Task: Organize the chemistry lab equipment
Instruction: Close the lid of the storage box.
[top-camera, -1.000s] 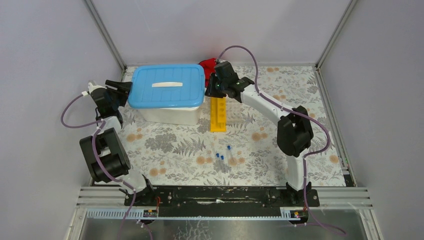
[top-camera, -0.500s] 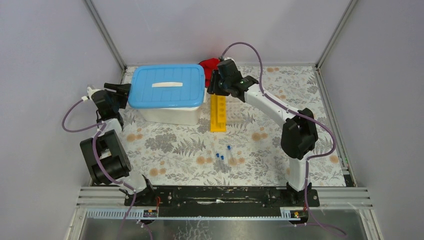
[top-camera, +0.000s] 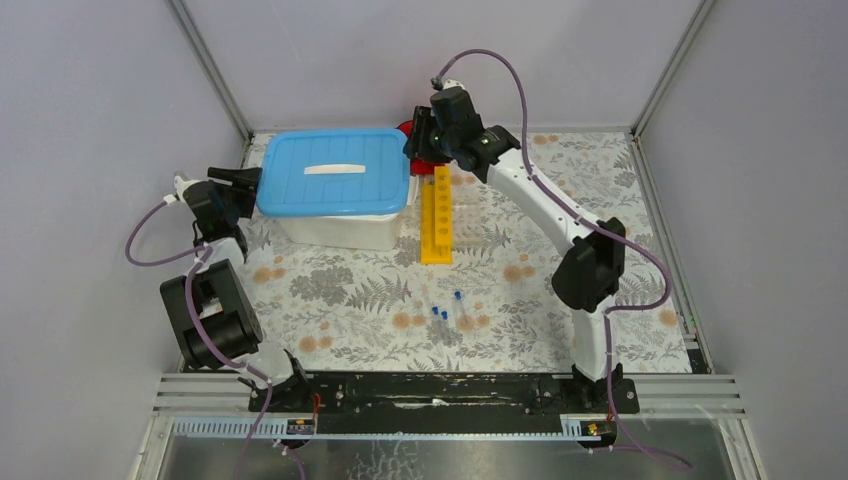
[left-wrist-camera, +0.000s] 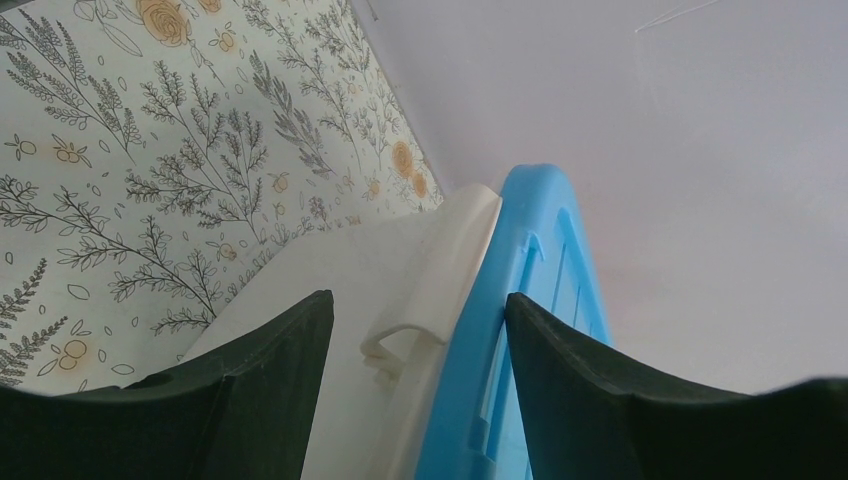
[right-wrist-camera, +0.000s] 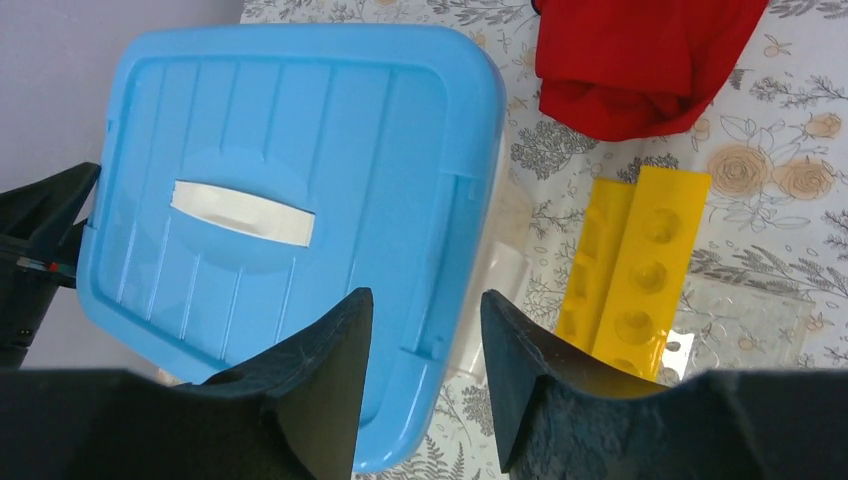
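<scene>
Right gripper (right-wrist-camera: 422, 300): fingers held apart, nothing carried between them. Over the last second it has been lifted and drawn away from the right wall of the white plastic tub with the blue lid (top-camera: 340, 232). It is now held above the tub's far right corner, at the edge of a crumpled red cloth (right-wrist-camera: 640, 60). No hold on the lid is shown on that side, so the lid is judged still closed and the opening step not begun.

Right arm: stretched long and diagonally toward the tub, wrist pitched down so that the lid is looked upon from above.

Left gripper (left-wrist-camera: 418, 305): unmoved, fingers apart, set astride the tub's left rim. The lid edge and a white catch are seen between them, not clamped.

Left arm: folded beside the tub's left wall.

Long yellow holed plastic rack (top-camera: 437, 225): laid flat just right of the tub.

Clear plastic tube holder (right-wrist-camera: 745, 310): beside the rack, on the side away from the tub.

Small clear blue-capped tubes (top-camera: 445, 315): loose on the floral table cover (top-camera: 330, 290), well nearer than the tub.
</scene>
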